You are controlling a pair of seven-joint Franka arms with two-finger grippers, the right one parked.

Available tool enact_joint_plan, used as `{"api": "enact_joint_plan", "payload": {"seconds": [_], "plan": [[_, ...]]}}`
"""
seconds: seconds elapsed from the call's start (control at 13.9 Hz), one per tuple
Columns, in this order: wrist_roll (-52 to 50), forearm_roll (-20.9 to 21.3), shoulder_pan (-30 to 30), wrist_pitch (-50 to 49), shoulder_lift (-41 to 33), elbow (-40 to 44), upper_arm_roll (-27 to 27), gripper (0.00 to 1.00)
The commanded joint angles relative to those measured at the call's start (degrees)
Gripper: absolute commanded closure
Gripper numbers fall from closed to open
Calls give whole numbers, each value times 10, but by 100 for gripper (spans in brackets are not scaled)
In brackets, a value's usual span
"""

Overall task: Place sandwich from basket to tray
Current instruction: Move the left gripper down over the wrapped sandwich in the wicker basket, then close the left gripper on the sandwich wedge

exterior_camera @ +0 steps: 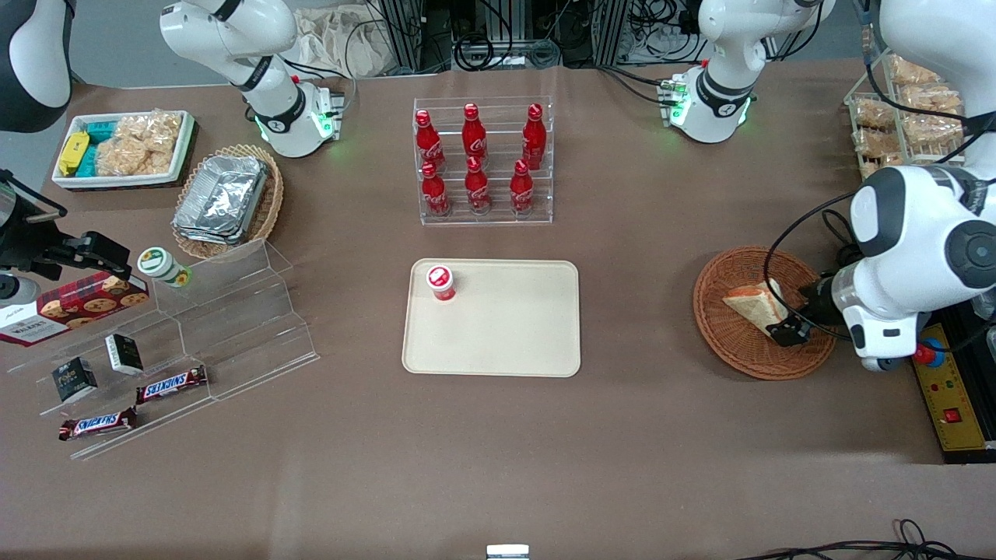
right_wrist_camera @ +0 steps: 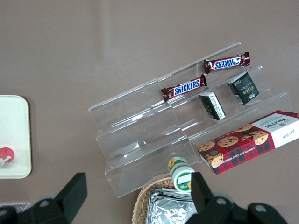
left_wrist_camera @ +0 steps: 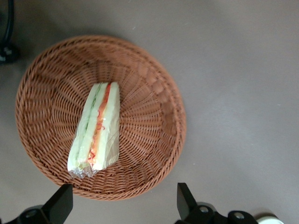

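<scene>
— Front view first: where's the sandwich [exterior_camera: 753, 305]?
— Lying in the basket [exterior_camera: 739, 342], toward the working arm's end of the table — well apart from the tray [exterior_camera: 513, 342], which carries a small red-capped bottle [exterior_camera: 440, 283].
— And the gripper [left_wrist_camera: 125, 204]?
— Above the basket's rim, fingers [left_wrist_camera: 60, 203] spread apart, holding nothing.

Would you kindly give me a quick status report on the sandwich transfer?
End effector open, above basket, holding nothing. Sandwich in basket, not yet gripped. Tray holds one red-capped bottle at a corner; the rest is bare.
</scene>
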Motion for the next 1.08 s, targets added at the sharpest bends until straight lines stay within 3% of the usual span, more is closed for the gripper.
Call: {"api": "enact_joint_plan", "payload": {"seconds": [0.0,0.29,1.01], "plan": [[-29,23,2,68,-56,-98,1,0],[-29,26,5,160,-80,-191,3,0],[-27,66,14,224,-63,-235,18,0]]}}
